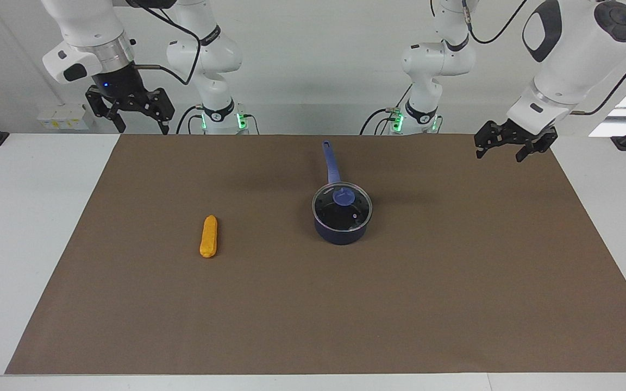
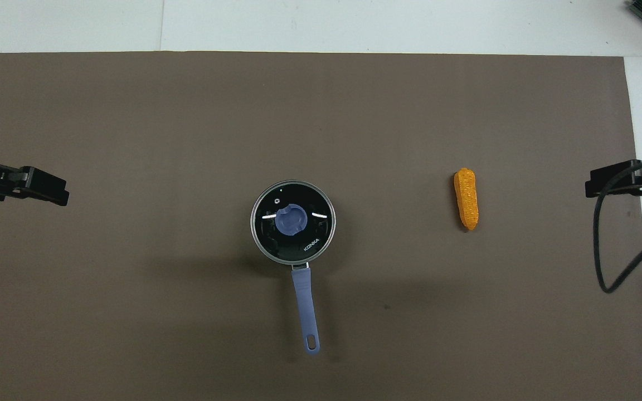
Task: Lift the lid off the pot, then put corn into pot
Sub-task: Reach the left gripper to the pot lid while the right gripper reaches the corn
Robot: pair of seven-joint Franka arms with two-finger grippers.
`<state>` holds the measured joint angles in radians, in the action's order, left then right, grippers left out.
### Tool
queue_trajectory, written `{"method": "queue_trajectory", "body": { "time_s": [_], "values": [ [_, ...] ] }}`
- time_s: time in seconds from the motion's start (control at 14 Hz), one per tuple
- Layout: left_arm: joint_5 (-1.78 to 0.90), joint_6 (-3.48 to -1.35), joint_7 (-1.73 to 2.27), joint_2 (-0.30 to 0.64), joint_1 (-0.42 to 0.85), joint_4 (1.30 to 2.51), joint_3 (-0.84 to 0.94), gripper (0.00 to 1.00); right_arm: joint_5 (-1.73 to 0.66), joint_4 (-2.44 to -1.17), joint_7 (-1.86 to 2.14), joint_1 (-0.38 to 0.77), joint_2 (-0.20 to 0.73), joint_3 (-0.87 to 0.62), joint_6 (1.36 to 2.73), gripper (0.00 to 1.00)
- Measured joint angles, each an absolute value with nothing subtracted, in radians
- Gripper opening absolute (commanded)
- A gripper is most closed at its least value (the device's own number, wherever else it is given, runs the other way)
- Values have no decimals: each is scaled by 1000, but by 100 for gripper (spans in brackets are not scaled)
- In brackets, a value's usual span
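While the lid [image 1: 342,200] sits on the pot [image 1: 340,231] mid-table, the corn [image 1: 209,236] lies beside the pot, toward the right arm's end. Both grippers, left [image 1: 510,150] and right [image 1: 140,126], wait high up, fingers apart.

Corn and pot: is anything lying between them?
Nothing: in both views only bare brown mat separates the corn from the lidded pot.
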<state>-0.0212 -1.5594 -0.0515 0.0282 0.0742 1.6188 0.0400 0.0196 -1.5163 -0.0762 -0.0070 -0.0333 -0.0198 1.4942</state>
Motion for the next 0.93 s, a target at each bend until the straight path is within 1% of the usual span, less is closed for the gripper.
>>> {"method": "queue_trajectory", "body": {
  "time_s": [0.29, 0.64, 0.93],
  "values": [
    [-21, -1650, -15, 35, 131, 1676, 41, 100, 20, -1521, -76, -7, -32, -20, 1519, 100],
    [-21, -1740, 140, 82, 261, 1701, 44, 100, 19, -1585, -76, -7, -16, -21, 1663, 100],
    [-21, -1781, 264, 119, 350, 1701, 45, 100, 19, -1631, -76, -7, 39, -21, 1757, 100]
  ]
}}
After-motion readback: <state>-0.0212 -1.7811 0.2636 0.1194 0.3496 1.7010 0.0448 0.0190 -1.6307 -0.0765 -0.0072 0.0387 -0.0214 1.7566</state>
